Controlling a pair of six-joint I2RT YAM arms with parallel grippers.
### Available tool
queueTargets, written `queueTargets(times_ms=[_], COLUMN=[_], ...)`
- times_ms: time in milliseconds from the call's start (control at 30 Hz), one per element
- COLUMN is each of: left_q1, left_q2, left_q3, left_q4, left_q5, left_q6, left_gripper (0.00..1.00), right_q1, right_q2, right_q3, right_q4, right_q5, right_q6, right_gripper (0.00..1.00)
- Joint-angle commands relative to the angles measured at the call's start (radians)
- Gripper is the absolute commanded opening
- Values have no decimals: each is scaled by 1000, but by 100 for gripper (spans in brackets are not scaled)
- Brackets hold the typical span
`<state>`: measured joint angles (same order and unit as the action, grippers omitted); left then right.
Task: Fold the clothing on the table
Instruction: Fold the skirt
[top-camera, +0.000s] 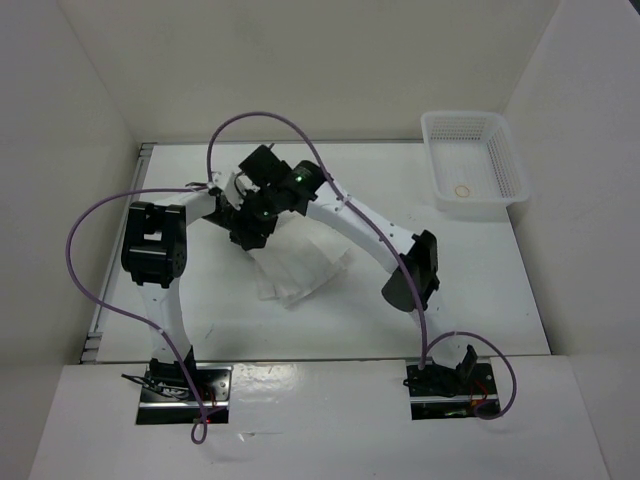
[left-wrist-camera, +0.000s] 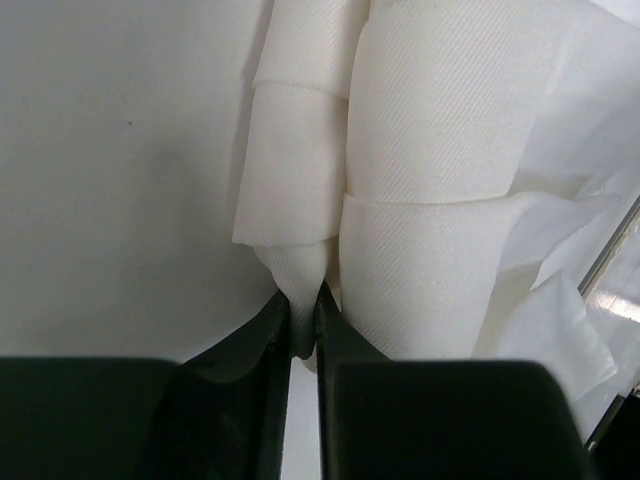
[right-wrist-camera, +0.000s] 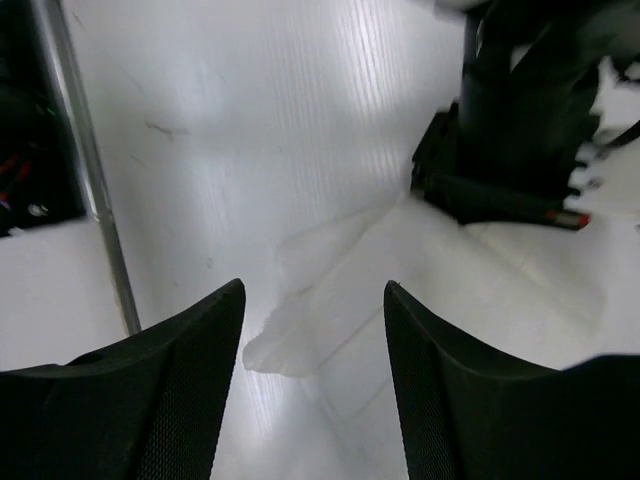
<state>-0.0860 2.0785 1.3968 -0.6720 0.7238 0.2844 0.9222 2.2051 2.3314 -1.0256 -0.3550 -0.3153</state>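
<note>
We see one white clothing (top-camera: 300, 272) lying fairly flat in the middle of one table (top-camera: 470, 300). Of our two grippers, the left gripper (left-wrist-camera: 302, 312) pinches a fold of it. The right gripper (right-wrist-camera: 314, 292) is spread wide high above it. One basket (top-camera: 476, 208) sits in the far right corner.

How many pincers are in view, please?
2: the left pincer is shut on a fold of the clothing; the right pincer hangs open above the clothing's edge, over the table.

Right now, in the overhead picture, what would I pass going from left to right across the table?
Grey rail → left arm's black joint → white clothing → right arm's black joint → white mesh basket with a small ring inside.
</note>
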Motion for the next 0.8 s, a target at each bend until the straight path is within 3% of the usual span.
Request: queueTargets(times_ms=[0,33,100,267,300,433,567,767], left_q1=[3,3,48,225,254,315,197,13], left_q2=[-27,-38,-78,-187,-248,-454,-625,-545], left_q3=[1,1,1,-10,-10,-21,-68,-125], left_q4=[-3,-12,-23,-110,-123,-146,-156,-179], left_q5=[32,32,45,55,43,-58,-94,-86], left_q6=[1,1,10,47,47,65,65,104], left_gripper=[12,29,46,80,90,99,100,99], right_q1=[-48,-63,-124,-295,-354,-510,-628,-723], right_q2=[27,27,6,-192,-290,-539,-734,-907], right_q3=[173,246,266,-60,-205,-553,-861,-1070], right_q4=[-122,-151,-194,-107,-76,76,173,236], right_q5=[-139,-139,-139,-139,-139,-93,-33,-19], right_q6=[-21,-39,-57,-87,-87,-87,-74,-45], right_gripper=[63,65,65,66,66,77,80,81])
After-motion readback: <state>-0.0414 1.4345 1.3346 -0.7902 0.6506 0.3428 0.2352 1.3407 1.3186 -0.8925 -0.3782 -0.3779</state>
